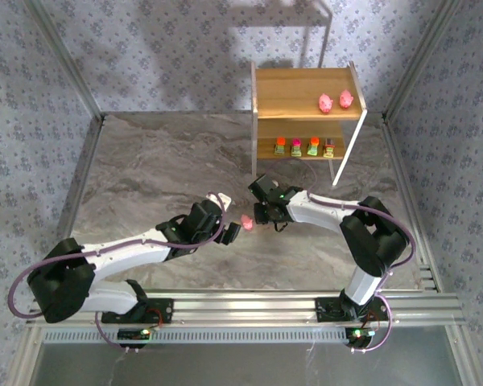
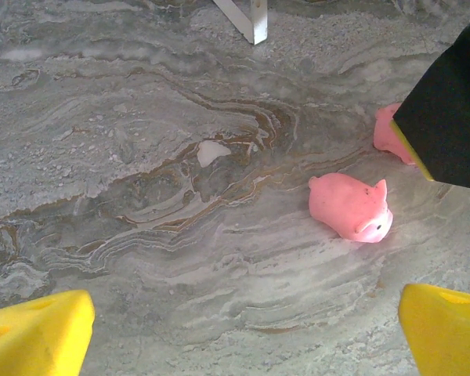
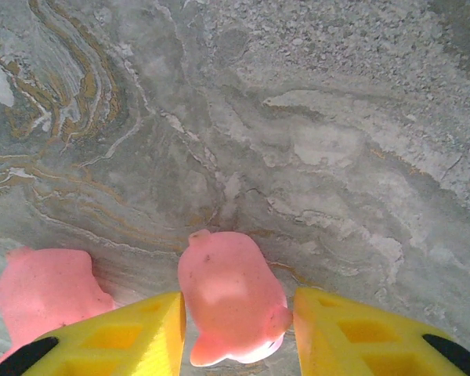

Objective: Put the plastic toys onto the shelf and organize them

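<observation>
On the shelf point(image 1: 306, 84), two pink pigs point(image 1: 336, 101) stand on the top board and several blocky toys point(image 1: 304, 147) line the lower board. My right gripper point(image 3: 236, 329) is low over the table in front of the shelf, its yellow fingers point(image 3: 141, 337) part open around a pink pig point(image 3: 229, 296). A second loose pig point(image 3: 43, 290) lies just left of it, also seen as the pig point(image 2: 349, 207) and the pig point(image 1: 245, 223). My left gripper point(image 2: 243, 337) hovers open next to that pig, nothing between its fingers point(image 2: 35, 333).
A white shelf leg point(image 2: 254, 19) stands ahead of the left gripper. The black body of the right gripper point(image 2: 450, 110) half hides the pig between its fingers. A patterned wall is behind the shelf. Metal rails point(image 1: 80, 185) frame the marbled table.
</observation>
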Motion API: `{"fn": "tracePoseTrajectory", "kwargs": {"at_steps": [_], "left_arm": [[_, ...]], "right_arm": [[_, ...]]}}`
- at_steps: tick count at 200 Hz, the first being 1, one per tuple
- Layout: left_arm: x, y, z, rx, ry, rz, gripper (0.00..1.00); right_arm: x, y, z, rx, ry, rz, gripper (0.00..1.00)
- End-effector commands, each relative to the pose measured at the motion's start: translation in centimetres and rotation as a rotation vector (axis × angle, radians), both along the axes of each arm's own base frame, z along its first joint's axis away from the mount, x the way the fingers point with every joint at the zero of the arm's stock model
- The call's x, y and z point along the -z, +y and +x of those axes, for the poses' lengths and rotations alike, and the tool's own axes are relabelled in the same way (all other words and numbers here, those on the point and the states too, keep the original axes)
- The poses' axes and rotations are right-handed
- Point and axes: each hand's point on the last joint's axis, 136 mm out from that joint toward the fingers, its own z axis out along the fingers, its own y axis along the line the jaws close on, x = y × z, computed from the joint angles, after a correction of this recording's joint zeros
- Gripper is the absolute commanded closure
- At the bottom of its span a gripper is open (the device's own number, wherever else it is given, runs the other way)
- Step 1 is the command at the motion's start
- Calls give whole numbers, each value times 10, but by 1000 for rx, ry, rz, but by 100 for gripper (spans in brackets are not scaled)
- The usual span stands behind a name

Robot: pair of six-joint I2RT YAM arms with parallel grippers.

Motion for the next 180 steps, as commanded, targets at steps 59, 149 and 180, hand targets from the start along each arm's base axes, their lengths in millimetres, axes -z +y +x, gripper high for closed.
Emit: {"fn": "tracePoseTrajectory", "kwargs": {"at_steps": [59, 149, 180], "left_arm": [[-10, -6, 4, 0, -2, -26, 0], [-9, -7, 4, 1, -1, -26, 0], [-9, -7, 4, 1, 0, -24, 0]], "right_arm": [[6, -7, -6, -18, 28, -25, 56], [16, -6, -7, -21, 49, -13, 56], [18, -3, -8, -26, 54, -10, 55]]}}
